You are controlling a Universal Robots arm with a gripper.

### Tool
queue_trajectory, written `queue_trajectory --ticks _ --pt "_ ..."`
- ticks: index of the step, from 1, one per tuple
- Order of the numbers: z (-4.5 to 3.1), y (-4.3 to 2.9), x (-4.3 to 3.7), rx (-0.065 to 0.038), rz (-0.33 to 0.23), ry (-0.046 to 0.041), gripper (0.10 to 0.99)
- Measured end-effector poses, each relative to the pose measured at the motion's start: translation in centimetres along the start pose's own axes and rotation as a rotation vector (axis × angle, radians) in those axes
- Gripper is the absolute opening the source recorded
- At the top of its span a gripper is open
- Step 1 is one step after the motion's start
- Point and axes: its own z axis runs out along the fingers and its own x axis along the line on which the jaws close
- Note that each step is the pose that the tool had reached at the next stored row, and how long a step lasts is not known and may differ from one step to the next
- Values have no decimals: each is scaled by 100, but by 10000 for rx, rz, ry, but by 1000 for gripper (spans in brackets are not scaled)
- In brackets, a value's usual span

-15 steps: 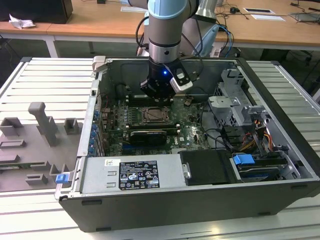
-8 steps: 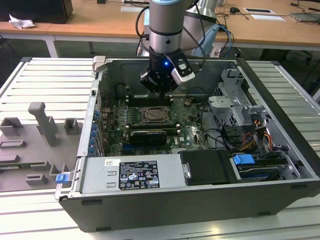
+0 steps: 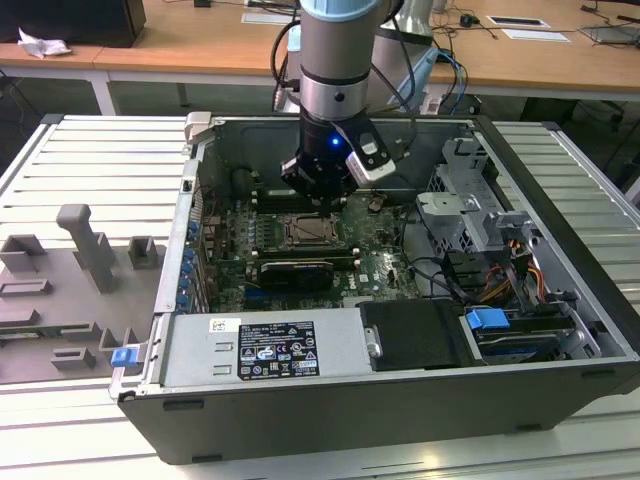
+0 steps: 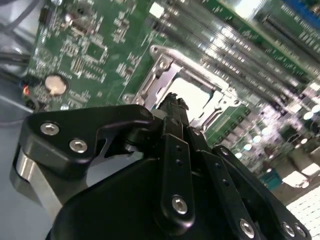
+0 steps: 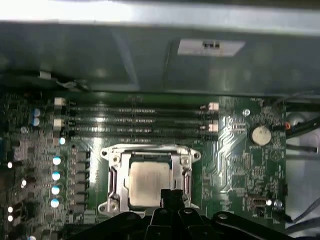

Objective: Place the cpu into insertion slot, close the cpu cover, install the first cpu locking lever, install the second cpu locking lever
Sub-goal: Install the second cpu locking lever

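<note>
Tool [image 5: 172, 196] over chip [image 5: 145, 184] in socket [image 5: 114, 181].
Cover [image 5: 147, 150] lies flat; fingertips together, nothing held; socket's near edge hidden behind the tool.

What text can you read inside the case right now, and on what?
Power supply label: printed lines and symbols, too small to read.
White sticker on the case wall: blurred, unreadable.
Motherboard: no legible print.
</note>
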Motion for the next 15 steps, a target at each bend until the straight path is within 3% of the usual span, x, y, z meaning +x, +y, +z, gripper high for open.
queue_trajectory --ticks 5,10,12,15 --pt "49 -181 8 -11 -10 39 106" --pt "47 -281 36 -69 -139 44 106" --pt "47 -297 78 -100 -168 45 106" --pt "46 -295 292 -120 -171 43 106"
